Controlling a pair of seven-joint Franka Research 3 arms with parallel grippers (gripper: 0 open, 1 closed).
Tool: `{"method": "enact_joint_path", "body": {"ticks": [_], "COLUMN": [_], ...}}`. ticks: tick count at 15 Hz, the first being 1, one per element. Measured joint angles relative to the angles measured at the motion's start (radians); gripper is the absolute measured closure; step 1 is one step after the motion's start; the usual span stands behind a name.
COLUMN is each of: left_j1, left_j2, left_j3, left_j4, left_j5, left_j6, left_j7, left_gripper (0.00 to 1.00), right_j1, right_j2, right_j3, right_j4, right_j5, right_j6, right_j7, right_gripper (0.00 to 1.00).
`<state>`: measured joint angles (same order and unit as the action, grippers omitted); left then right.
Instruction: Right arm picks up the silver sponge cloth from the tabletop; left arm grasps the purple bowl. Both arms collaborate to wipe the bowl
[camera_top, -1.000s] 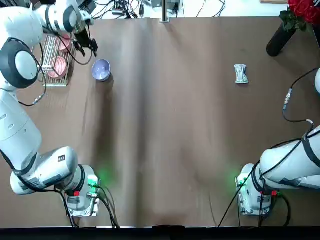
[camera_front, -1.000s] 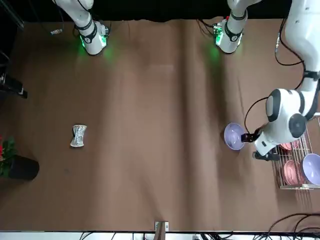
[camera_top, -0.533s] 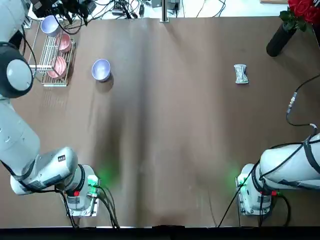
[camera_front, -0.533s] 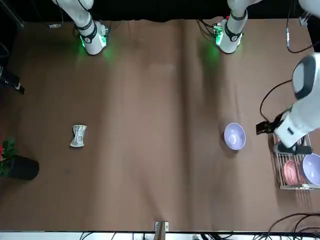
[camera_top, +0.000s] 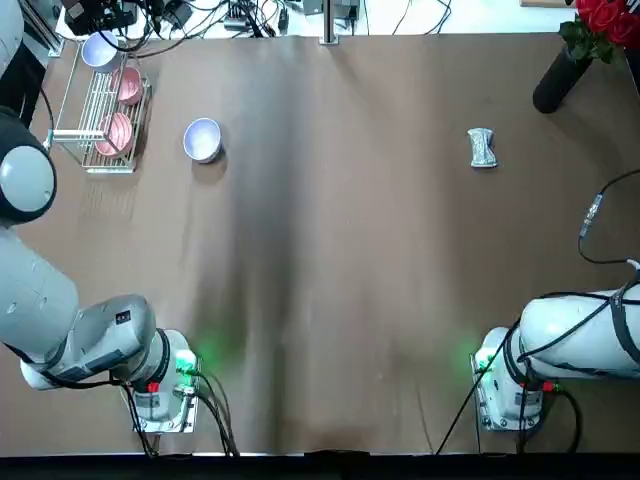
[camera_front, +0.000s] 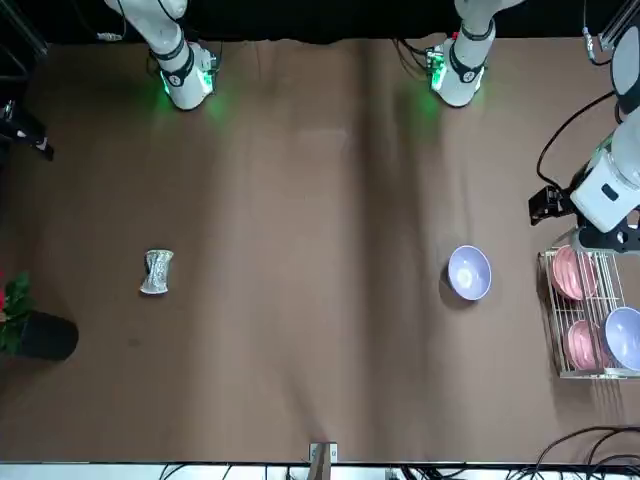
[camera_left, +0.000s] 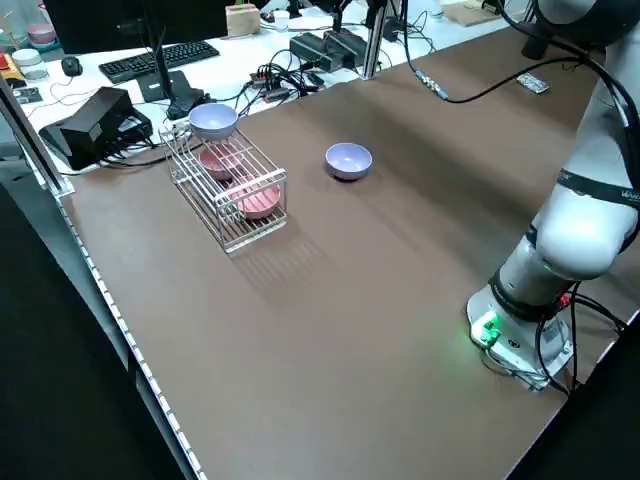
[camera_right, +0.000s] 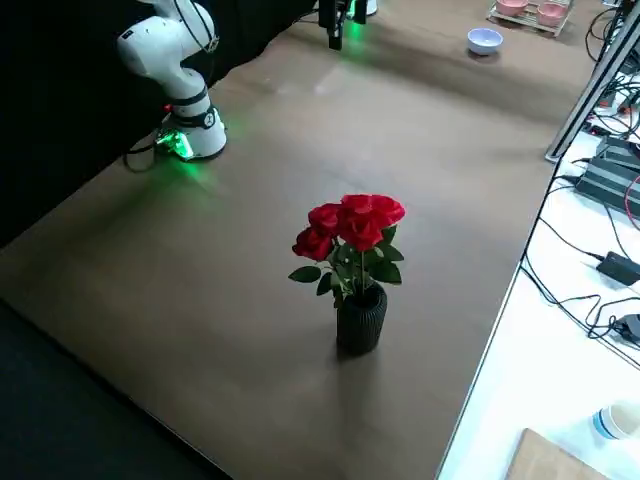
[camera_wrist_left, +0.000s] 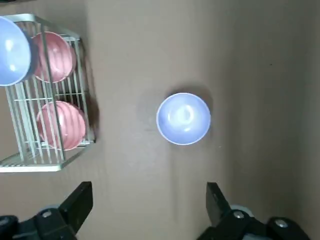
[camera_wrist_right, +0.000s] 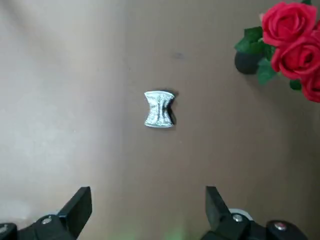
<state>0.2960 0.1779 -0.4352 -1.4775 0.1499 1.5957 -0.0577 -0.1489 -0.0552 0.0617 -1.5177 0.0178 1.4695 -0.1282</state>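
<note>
Brown tabletop (camera_top: 340, 280) wide and matte; cables (camera_right: 585, 280) on white bench (camera_right: 560, 370) beside; both grippers' fingers spread wide, empty.

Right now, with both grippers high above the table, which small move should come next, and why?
Probably lower the right gripper straight toward the silver sponge cloth. Its fingers are open and the cloth lies alone on the tabletop, untouched. The left gripper, also open, hangs above the purple bowl.
</note>
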Motion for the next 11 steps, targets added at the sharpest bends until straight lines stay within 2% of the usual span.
{"method": "enact_joint_path", "body": {"ticks": [2,3,6,7,9,11], "left_j1": [-0.034,-0.090,-0.341,-0.388,-0.413,-0.413], "left_j2": [-0.001,-0.006,-0.045,-0.067,-0.102,-0.116], "left_j3": [0.029,0.090,0.365,0.412,0.434,0.436], "left_j4": [0.000,0.000,-0.034,-0.065,-0.116,-0.134], "left_j5": [-0.044,-0.073,-0.125,-0.127,-0.127,-0.127], "left_j6": [0.012,0.018,0.052,0.074,0.096,0.101], "left_j7": [-0.012,-0.016,-0.016,-0.016,-0.017,-0.016], "left_gripper": [0.00,0.00,0.00,0.00,0.00,0.00], "right_j1": [0.000,0.000,0.000,0.000,0.000,0.000], "right_j2": [0.000,0.000,0.000,0.000,0.000,0.000], "right_j3": [0.000,0.000,0.000,0.000,0.000,0.002], "right_j4": [0.000,0.000,0.000,0.000,-0.002,-0.006], "right_j5": [-0.007,-0.007,-0.008,-0.008,-0.008,-0.008], "right_j6": [-0.005,-0.006,-0.010,-0.014,-0.019,-0.024], "right_j7": [0.000,0.000,0.000,0.000,0.000,-0.001], "right_gripper": [0.00,0.00,0.00,0.00,0.00,0.00]}}
